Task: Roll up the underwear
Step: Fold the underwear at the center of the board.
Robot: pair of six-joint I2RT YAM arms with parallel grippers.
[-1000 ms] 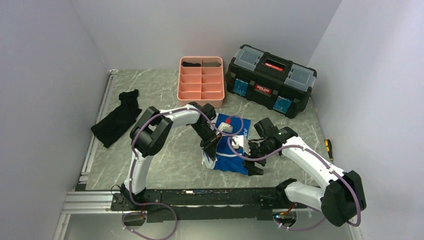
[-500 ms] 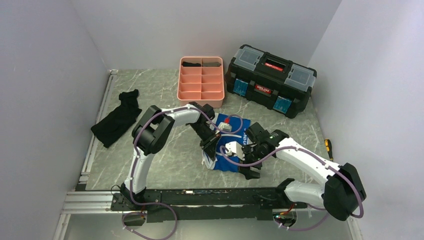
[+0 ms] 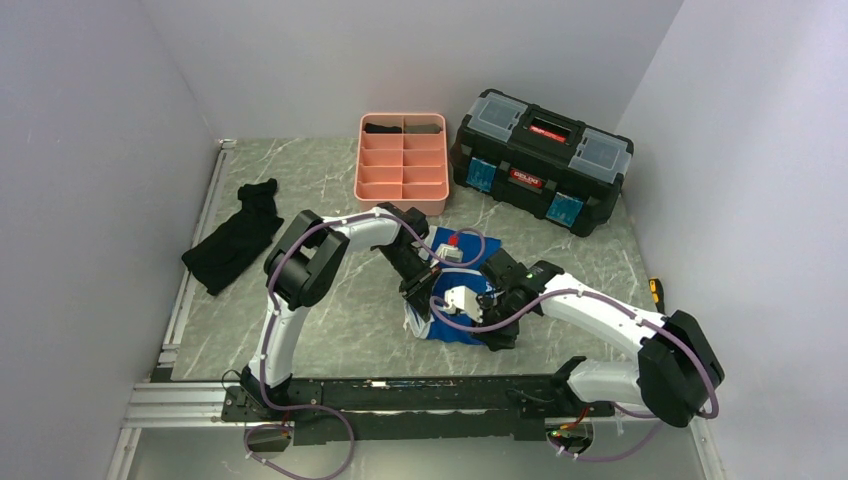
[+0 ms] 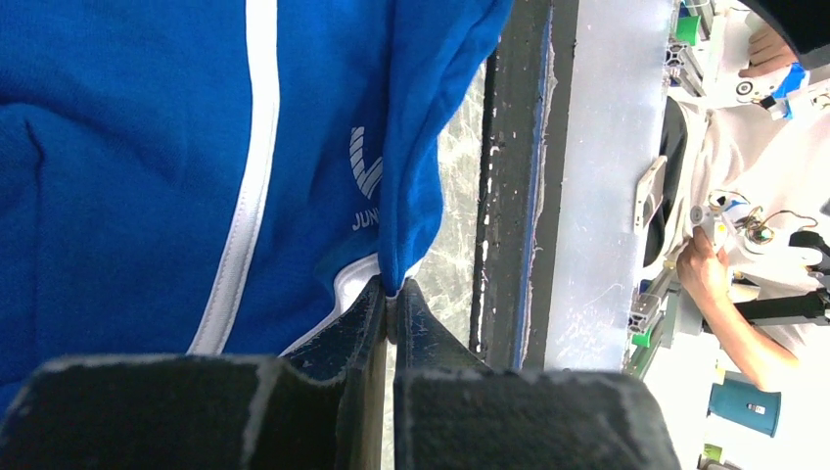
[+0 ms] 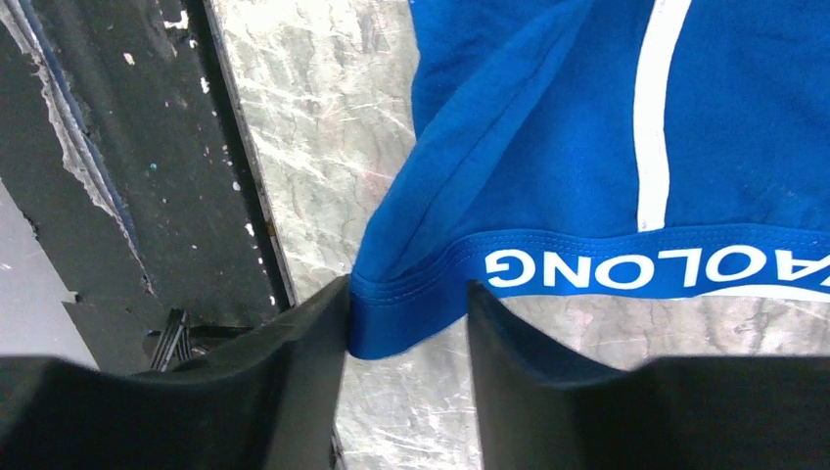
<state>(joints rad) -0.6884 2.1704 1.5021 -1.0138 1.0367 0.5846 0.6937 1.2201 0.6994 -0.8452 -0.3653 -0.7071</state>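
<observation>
Two grippers work one garment. The left gripper (image 4: 391, 294), jaws pressed together, pinches a folded edge of the underwear (image 4: 127, 166), which lies mid-table (image 5: 323, 117), just beyond the near rail (image 5: 117, 147). The right gripper (image 5: 406, 289) has its jaws spread astride the waistband corner, not yet biting. The cloth looks light, thin and limp. It will likely sag and slip unless taken at the thicker banded hem or a doubled fold. The top view gives the layout, but arms and cables hide both grips there. Only the wrist views show them.
</observation>
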